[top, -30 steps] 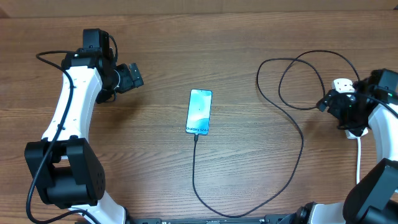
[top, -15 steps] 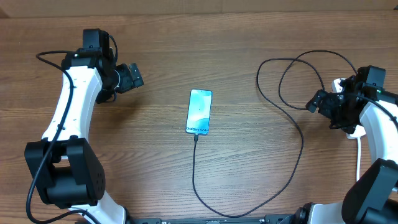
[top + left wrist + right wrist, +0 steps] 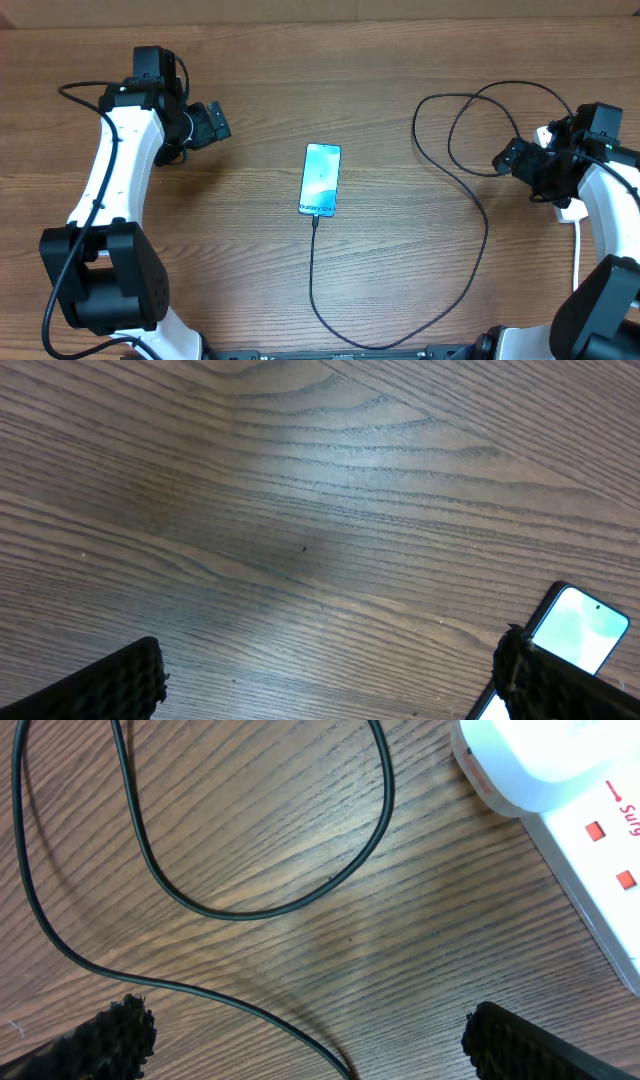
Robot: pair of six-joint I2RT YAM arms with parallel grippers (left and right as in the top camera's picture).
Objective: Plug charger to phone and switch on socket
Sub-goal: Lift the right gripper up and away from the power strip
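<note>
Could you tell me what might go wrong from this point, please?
The open right gripper hangs over loops of the charger beside the socket; reaching for a switch could snag a loop and tug the cable at the phone.

The lit teal phone is being shown flat on the counter, the looping black charger being seen joined to its near end and trailing rightward toward the white, red-holed socket.

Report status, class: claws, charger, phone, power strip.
Left claw open, empty. Right claw open, empty, near power strip. Charger cable reaches phone at its lower end. Nothing blocking.
</note>
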